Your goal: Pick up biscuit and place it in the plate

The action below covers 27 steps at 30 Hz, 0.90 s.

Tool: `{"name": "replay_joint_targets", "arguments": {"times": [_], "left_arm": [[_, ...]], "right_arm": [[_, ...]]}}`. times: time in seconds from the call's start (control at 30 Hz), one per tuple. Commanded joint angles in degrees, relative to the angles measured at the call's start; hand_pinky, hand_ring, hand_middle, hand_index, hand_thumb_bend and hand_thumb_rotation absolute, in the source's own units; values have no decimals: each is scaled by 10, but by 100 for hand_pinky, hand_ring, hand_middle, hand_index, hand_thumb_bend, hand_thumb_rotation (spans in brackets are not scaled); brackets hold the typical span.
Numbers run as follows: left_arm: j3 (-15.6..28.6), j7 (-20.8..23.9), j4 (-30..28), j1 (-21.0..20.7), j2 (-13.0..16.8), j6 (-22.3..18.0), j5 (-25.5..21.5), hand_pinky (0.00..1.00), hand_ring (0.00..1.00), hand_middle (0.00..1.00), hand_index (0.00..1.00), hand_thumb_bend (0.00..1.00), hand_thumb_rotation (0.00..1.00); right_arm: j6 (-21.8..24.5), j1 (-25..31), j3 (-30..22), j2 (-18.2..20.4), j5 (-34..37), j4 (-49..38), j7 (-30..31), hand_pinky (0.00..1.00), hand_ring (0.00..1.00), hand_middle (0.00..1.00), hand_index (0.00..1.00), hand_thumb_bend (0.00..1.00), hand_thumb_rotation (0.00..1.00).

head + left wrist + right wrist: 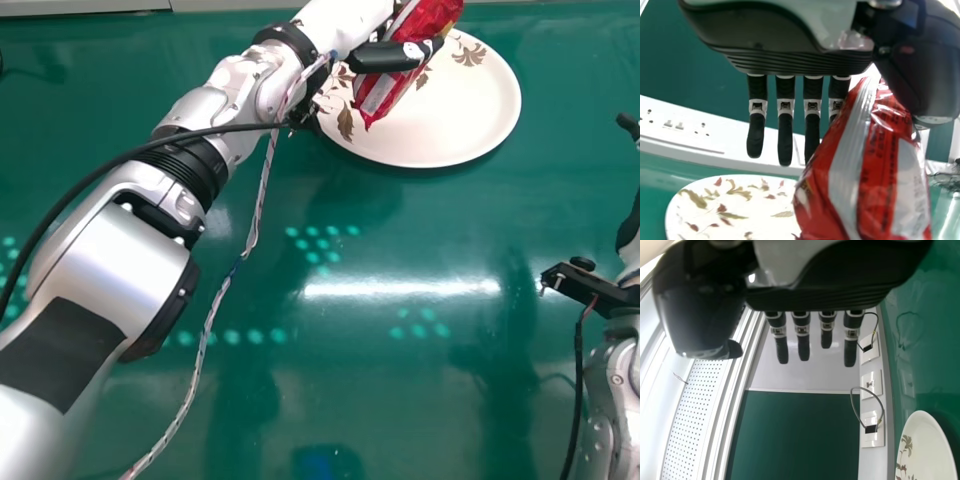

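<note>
Over the plate [440, 145], my left hand [385, 57] pinches the red biscuit packet [378, 95], a black digit lying across it. In the left wrist view, the left hand [785, 132] has its fingers fairly straight, with the red and silver packet [865, 170] hanging at the thumb side. The white plate [740, 210] with a leaf pattern lies below. At the right edge of the head view is my right hand [630, 230], away from the plate; in its wrist view the right hand [803, 340] has straight fingers and holds nothing.
A glossy green table [420, 240] carries the plate. Behind it runs a white ledge [700, 132] with sockets. A black cable and a twisted wire run along my left arm. A black bracket [575, 282] is fixed at the right arm.
</note>
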Motion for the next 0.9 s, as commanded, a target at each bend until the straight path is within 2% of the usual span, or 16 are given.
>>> {"name": "replay_joint_targets", "arguments": {"times": [0.0, 0.07, 0.1, 0.17, 0.2, 0.27, 0.3, 0.37, 0.4, 0.47, 0.53, 0.67, 0.7, 0.8, 0.87], "left_arm": [[-15, 5, 6, -15, -9, 11, 8, 37, 50, 48, 52, 50, 0], [-25, 5, 10, -15, -12, 24, 15, 37, 50, 48, 52, 50, 0], [-31, 9, 11, -14, -12, 26, 19, 31, 43, 46, 53, 50, 0], [-40, 14, 13, -13, -12, 32, 27, 28, 40, 45, 53, 50, 0], [-43, 14, 14, -12, -13, 38, 29, 28, 40, 46, 53, 50, 0], [-43, 17, 16, -10, -14, 45, 26, 35, 49, 48, 51, 51, 0], [-43, 17, 16, -10, -15, 50, 25, 32, 45, 46, 52, 50, 0], [-44, 20, 17, -11, -15, 55, 25, 31, 44, 45, 54, 50, 0], [-46, 21, 17, -12, -15, 56, 26, 27, 40, 45, 54, 50, 0], [-47, 23, 17, -15, -16, 61, 26, 32, 47, 47, 53, 50, 0], [-46, 30, 17, -16, -16, 66, 26, 33, 48, 47, 53, 50, 0], [-58, 58, 16, -21, -17, 77, 39, 25, 37, 44, 55, 50, 0], [-57, 63, 16, -22, -18, 80, 37, 25, 38, 44, 55, 50, 0], [-54, 80, 17, -24, -21, 86, 33, 19, 30, 42, 54, 50, 0], [-53, 88, 18, -26, -22, 91, 31, 18, 28, 41, 54, 50, 0]], "right_arm": [[3, 10, -2, 3, 4, -6, 1, 84, 93, 96, 92, 55, 52], [2, 11, -4, 4, 7, -6, 0, 84, 94, 96, 92, 52, 50], [3, 11, -4, 6, 8, -7, -1, 83, 93, 96, 92, 52, 49], [1, 13, -5, 7, 8, -6, -2, 84, 93, 96, 92, 52, 48], [0, 14, -5, 7, 7, -5, -3, 83, 93, 95, 92, 52, 48], [-5, 17, -5, 6, 7, -4, -2, 83, 93, 95, 92, 53, 48], [-6, 17, -6, 5, 8, -3, -2, 84, 93, 95, 92, 52, 48], [-9, 19, -7, 5, 10, -2, 0, 84, 93, 95, 92, 52, 47], [-10, 19, -8, 6, 13, -1, 1, 84, 93, 96, 92, 51, 47], [-9, 20, -6, 6, 12, -1, -1, 86, 93, 96, 91, 51, 47], [-12, 22, -6, 4, 12, 2, 1, 87, 93, 95, 89, 51, 48], [-13, 25, -5, 1, 9, 5, 4, 87, 94, 96, 88, 51, 49], [-13, 26, -4, 0, 9, 5, 5, 87, 94, 97, 89, 51, 48], [-7, 28, -2, 1, 8, 2, 5, 88, 94, 97, 89, 53, 49], [-6, 28, -2, 3, 8, 2, 5, 88, 94, 97, 89, 54, 49]]}}
